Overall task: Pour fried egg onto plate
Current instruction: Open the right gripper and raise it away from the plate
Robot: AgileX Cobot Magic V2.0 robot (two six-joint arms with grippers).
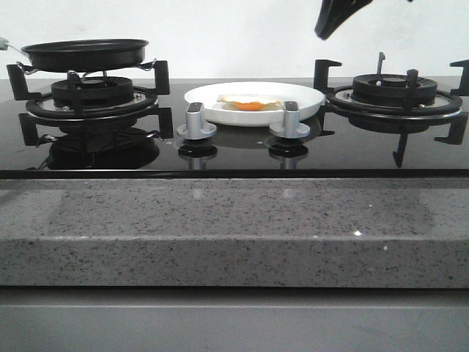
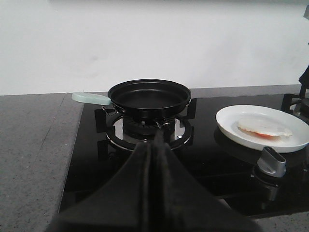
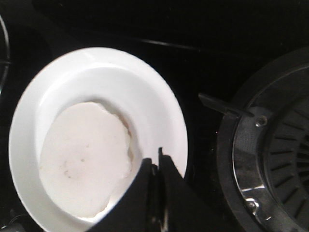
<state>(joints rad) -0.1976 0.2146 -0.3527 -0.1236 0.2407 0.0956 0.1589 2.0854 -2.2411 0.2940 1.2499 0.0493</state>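
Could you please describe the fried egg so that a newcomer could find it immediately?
Look at the black glass hob, between its two burners. There sits a white plate, and the fried egg lies flat in it, the only pale, wavy-edged thing showing orange.

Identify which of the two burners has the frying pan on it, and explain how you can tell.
The left burner: the black frying pan sits on its grate. The right burner carries nothing, and the plate lies between them.
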